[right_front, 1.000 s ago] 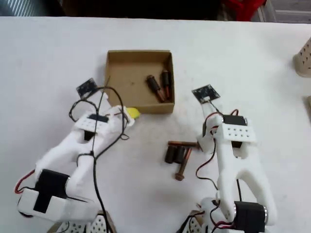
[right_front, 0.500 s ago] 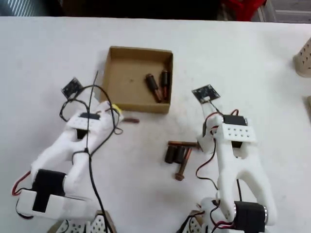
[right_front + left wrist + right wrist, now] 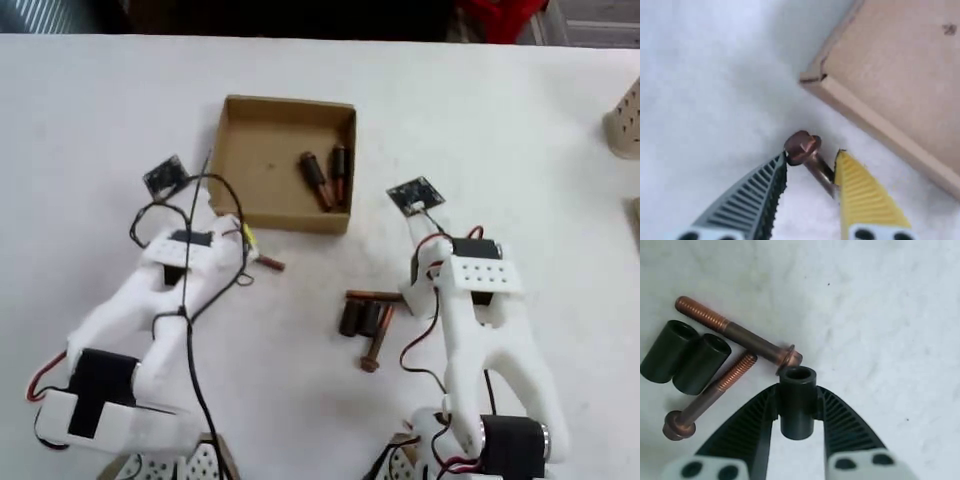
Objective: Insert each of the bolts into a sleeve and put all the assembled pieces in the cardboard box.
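The left gripper (image 3: 811, 156) is closed partway on a bolt (image 3: 802, 145), whose head sits at the grey fingertip and whose shank rests against the yellow one. It is just near of the box (image 3: 283, 215) (a small mark on the box floor is too blurred to read). The right gripper (image 3: 797, 389) clamps a black sleeve (image 3: 797, 412). Just left of it on the desk (image 3: 500, 120) lie two loose bolts (image 3: 375, 296) and two spare sleeves (image 3: 352, 318). Two assembled pieces (image 3: 320, 180) lie at the box's right side.
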Controlling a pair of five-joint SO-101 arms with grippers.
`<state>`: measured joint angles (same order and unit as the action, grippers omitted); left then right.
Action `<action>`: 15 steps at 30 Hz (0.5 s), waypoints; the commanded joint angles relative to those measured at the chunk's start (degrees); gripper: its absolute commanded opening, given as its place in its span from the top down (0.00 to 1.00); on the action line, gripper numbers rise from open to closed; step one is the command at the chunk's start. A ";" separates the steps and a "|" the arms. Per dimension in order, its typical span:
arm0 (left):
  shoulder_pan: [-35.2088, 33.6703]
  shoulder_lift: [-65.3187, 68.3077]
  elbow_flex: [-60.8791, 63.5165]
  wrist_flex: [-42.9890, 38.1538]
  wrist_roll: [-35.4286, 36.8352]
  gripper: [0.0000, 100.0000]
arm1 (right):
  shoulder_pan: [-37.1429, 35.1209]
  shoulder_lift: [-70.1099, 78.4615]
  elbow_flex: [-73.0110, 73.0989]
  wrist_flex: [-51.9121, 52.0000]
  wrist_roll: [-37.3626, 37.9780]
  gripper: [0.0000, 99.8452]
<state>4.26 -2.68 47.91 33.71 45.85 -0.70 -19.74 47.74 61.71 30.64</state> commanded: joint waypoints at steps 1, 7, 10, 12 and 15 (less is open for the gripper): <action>2.07 -1.19 -1.58 2.29 -1.05 0.74 | -0.66 -1.98 -0.26 -0.75 0.79 0.98; 6.37 -10.77 4.92 2.02 -1.05 0.66 | -0.66 -1.98 -0.18 -0.75 0.79 0.98; 4.44 -12.18 5.01 1.76 -0.88 0.74 | -0.66 -1.98 -0.18 -0.75 0.79 0.98; 2.86 -10.24 4.04 0.44 -0.88 0.81 | -0.66 -1.98 -0.18 -0.75 0.79 0.98; 2.24 -4.53 1.49 -0.26 -0.88 0.88 | -0.66 -1.98 -0.09 -0.75 0.79 0.98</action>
<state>7.69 -11.03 53.36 35.03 45.23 -0.70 -19.74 48.09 61.71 30.64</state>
